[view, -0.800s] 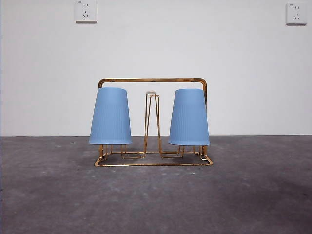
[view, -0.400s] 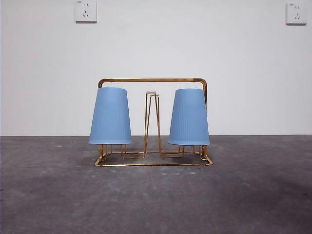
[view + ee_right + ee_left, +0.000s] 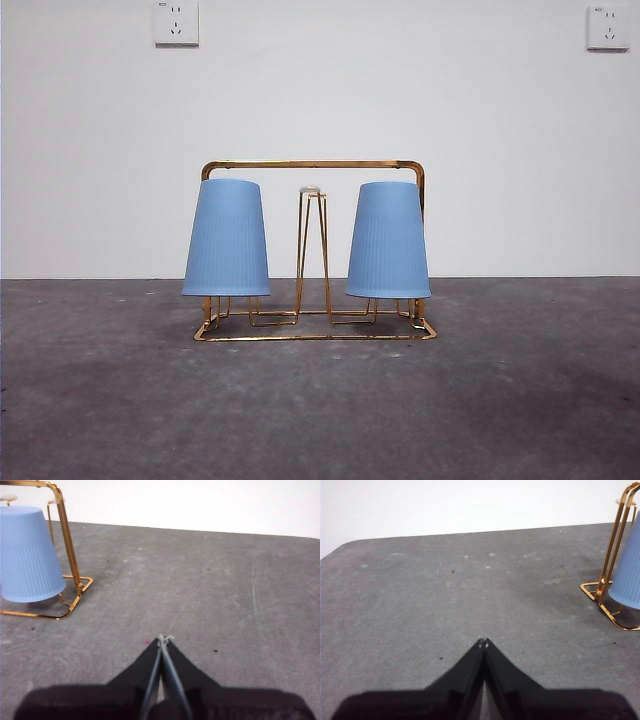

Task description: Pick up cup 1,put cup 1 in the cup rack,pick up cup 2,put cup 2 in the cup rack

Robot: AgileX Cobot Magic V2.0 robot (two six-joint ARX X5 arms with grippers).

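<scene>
Dark grey, speckled table [image 3: 110, 400] across the lower part of the frame, marked with pale scuffs and small dark flecks. Plain white wall [image 3: 320, 100] behind, filling the upper half. Two white wall sockets high up: one [image 3: 176, 23] at upper left, another [image 3: 608, 27] at upper right corner.

A plain white wall [image 3: 320, 110] is seen behind a dark grey, speckled table surface [image 3: 320, 410]. 2 white power sockets are mounted high on the wall, 1 [image 3: 176, 22] towards its left end, 1 [image 3: 608, 27] at its right.
</scene>
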